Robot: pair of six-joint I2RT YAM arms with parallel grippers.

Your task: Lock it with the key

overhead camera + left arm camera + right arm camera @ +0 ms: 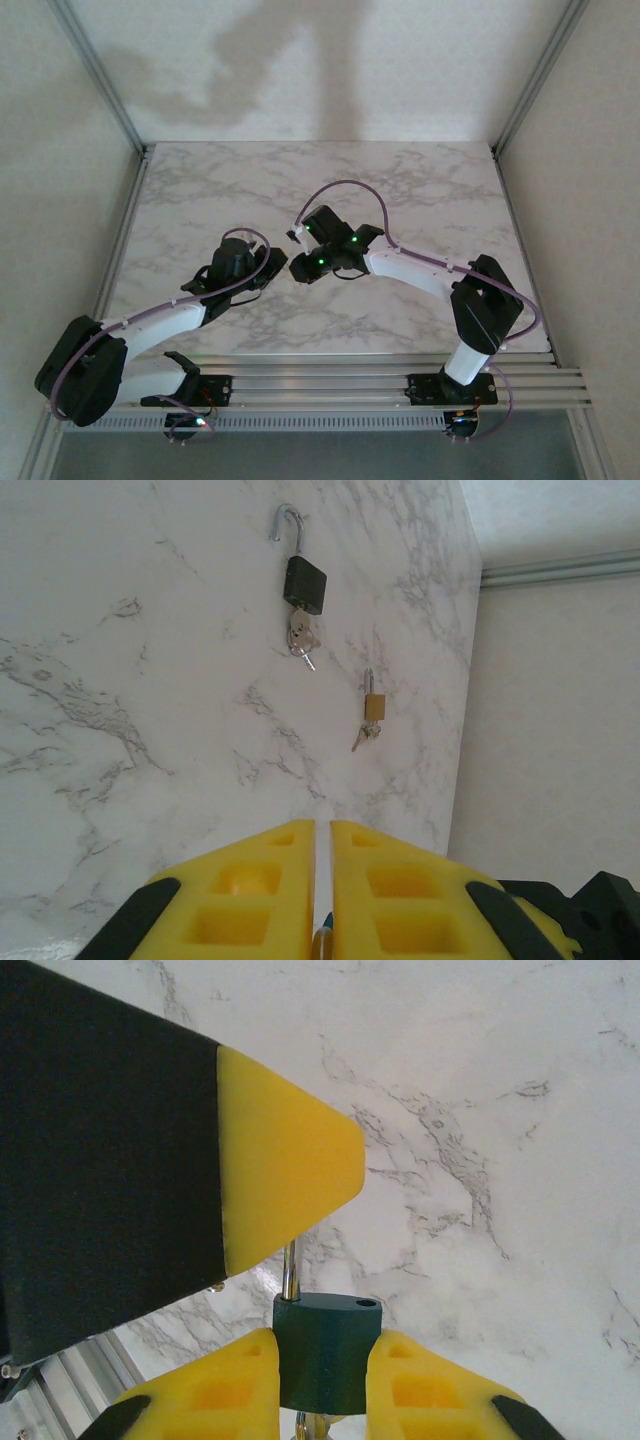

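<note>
Black-white arms [410, 265], purple cables [345, 183], yellow jaws

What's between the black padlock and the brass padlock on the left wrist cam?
Nothing: the stretch between the black padlock and the brass padlock is bare marble tabletop, seen in the left wrist view.

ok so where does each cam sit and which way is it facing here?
Top external: above and behind the bases, looking down on the marble table; both arms show, left pincer beside right pincer.
Left wrist: looks along its own yellow fingers across the marble to a black padlock and a brass padlock.
Right wrist: looks down past its own fingers, clamped on a green padlock.
Shared: top and right wrist views both catch the left pincer.
</note>
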